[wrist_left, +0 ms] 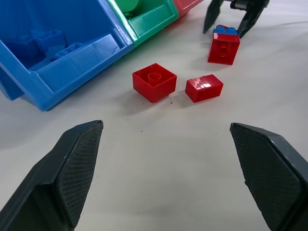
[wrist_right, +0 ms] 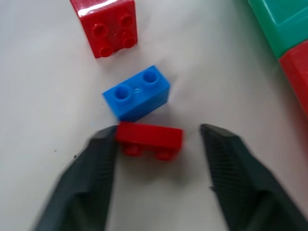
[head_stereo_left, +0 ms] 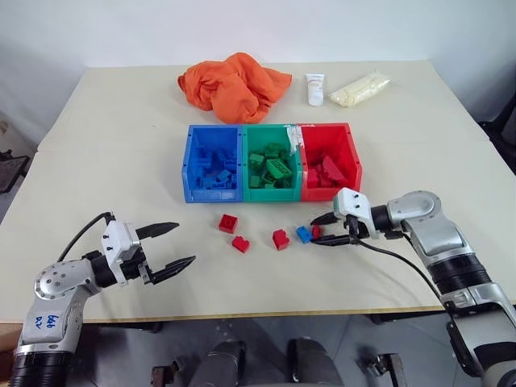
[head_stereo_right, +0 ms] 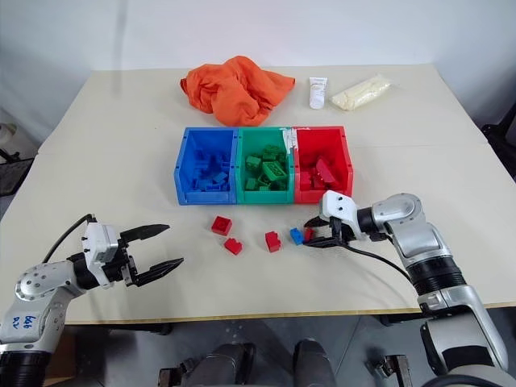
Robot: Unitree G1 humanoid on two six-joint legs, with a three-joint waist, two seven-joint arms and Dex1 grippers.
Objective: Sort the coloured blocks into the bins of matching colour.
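Note:
Three joined bins stand mid-table: blue (head_stereo_left: 193,161), green (head_stereo_left: 272,139) and red (head_stereo_left: 351,157), each holding several bricks of its own colour. In front of them lie three red blocks (head_stereo_left: 228,223), (head_stereo_left: 240,243), (head_stereo_left: 280,239), then a blue block (head_stereo_left: 303,234) with a small red block (wrist_right: 149,139) beside it. My right gripper (wrist_right: 158,132) is low over the table and straddles that small red block; one finger touches it, the other stands apart, so the jaws are open. My left gripper (head_stereo_left: 165,246) hovers open and holds nothing, off to the left of the blocks.
An orange cloth (head_stereo_left: 234,85), a white tube (head_stereo_left: 314,89) and a pale bag (head_stereo_left: 359,89) lie at the back of the table. The table's front edge (head_stereo_left: 266,310) runs just below both grippers.

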